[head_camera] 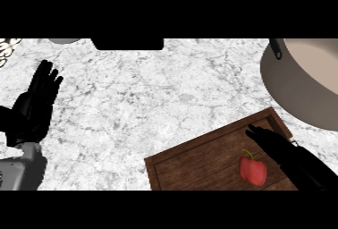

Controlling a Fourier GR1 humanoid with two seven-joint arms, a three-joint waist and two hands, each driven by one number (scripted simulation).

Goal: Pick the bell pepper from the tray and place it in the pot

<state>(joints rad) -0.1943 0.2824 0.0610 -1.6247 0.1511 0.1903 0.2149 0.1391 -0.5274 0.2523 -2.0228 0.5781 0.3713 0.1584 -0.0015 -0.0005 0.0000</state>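
A red bell pepper (253, 170) with a green stem lies on the dark wooden tray (191, 163) at the lower right. My right hand (280, 150) hovers over the tray just right of the pepper, fingers straight and pointing up-left, open, not touching the pepper. The grey pot (290, 89) with a beige inside stands at the upper right, beyond the tray's far corner. My left hand (36, 100) rests open at the left edge, fingers up, holding nothing.
A black object (127, 44) sits at the counter's far edge, with a grey round thing (64, 40) to its left. The pot's dark handle (275, 48) sticks out at its upper left. White marble counter (145, 98) spreads between the hands.
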